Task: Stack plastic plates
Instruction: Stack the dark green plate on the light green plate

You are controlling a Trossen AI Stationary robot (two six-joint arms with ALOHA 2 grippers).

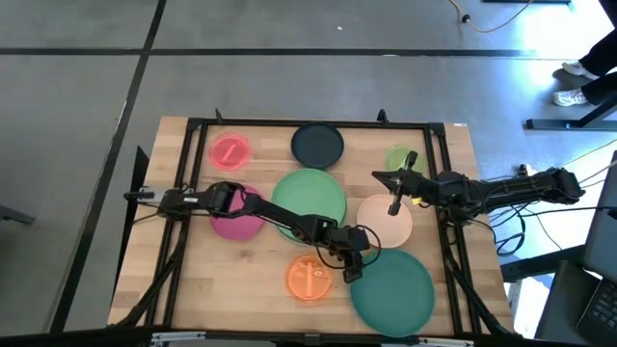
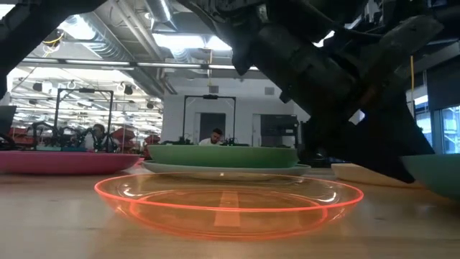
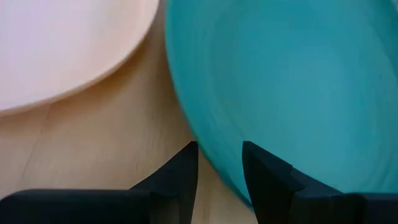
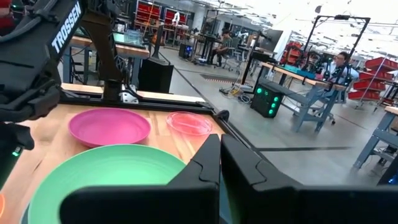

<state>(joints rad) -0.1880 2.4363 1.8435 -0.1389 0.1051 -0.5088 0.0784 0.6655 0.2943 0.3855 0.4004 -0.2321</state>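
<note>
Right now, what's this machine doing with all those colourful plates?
It is sorting plates into stacks. The left hand is low at the rim of the teal plate, fingers slightly apart, not yet gripping it. The right hand hangs shut over the peach plate, holding nothing. A green plate already sits on another; the rest lie scattered singly.

Teal plate (image 1: 393,292), peach plate (image 1: 384,220), clear orange plate (image 1: 308,279), magenta plate (image 1: 236,220), dark navy plate (image 1: 317,145).
</note>
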